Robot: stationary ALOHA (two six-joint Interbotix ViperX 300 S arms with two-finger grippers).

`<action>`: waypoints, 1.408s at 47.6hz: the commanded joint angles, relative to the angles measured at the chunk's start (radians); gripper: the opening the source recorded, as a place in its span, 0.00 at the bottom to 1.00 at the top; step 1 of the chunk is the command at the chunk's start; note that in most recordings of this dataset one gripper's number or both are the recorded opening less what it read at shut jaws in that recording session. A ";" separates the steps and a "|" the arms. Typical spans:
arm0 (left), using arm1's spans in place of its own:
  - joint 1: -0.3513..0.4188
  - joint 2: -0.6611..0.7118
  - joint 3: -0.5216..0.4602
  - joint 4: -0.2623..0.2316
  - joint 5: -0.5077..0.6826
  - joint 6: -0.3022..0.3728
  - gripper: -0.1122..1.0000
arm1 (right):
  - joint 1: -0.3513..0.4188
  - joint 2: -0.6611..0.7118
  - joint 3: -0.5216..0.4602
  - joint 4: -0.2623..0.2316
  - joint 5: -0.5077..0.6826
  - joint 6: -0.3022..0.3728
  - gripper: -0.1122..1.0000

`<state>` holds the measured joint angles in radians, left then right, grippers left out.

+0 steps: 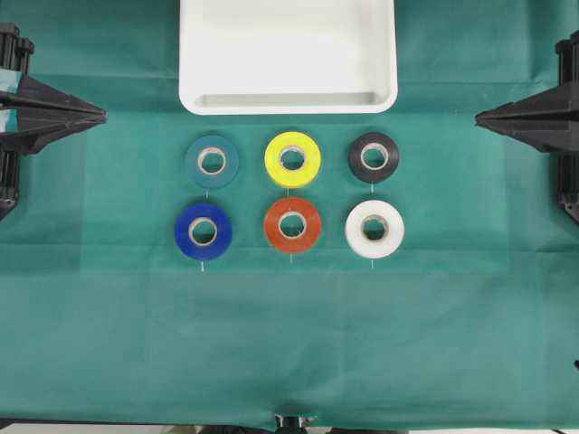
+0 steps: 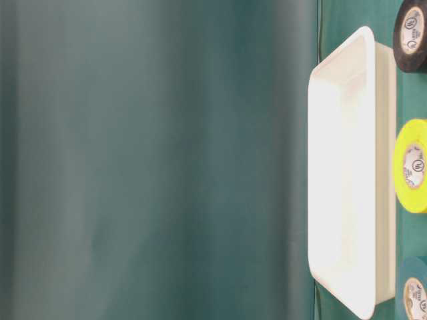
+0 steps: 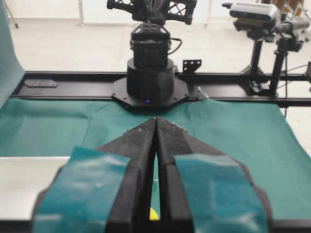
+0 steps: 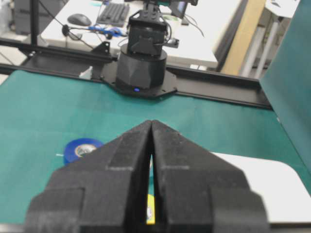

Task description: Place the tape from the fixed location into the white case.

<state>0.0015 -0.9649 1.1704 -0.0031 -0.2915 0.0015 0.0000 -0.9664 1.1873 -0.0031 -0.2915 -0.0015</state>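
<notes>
Left gripper [image 1: 101, 115] clenched on nothing, right gripper [image 1: 479, 116] likewise clenched and empty, black tape [image 1: 374, 157] on green cloth [image 1: 289, 344], just below white case [image 1: 288, 101], beside yellow roll [image 1: 292, 159].

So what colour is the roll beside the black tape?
Yellow roll, clearest in the overhead view.

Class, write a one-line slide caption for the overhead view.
Six tape rolls in two rows on green cloth, black tape nearest the right claw, below the empty white case.
</notes>
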 commanded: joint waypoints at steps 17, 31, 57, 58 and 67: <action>-0.003 0.009 -0.023 -0.002 0.037 0.003 0.12 | -0.003 0.012 -0.038 0.005 0.011 0.006 0.10; -0.005 0.011 -0.025 -0.006 0.037 0.003 0.12 | -0.003 0.012 -0.038 0.005 0.012 0.006 0.10; -0.005 0.011 -0.025 -0.006 0.037 -0.003 0.91 | -0.003 0.012 -0.043 0.005 0.028 0.006 0.10; -0.005 0.011 -0.025 -0.006 0.037 -0.003 0.95 | -0.003 0.012 -0.043 0.003 0.029 0.006 0.10; -0.005 0.011 -0.025 -0.006 0.041 -0.006 0.99 | -0.002 0.012 -0.043 0.005 0.031 0.006 0.10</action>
<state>0.0000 -0.9633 1.1689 -0.0077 -0.2485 -0.0031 -0.0015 -0.9618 1.1750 0.0000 -0.2577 0.0031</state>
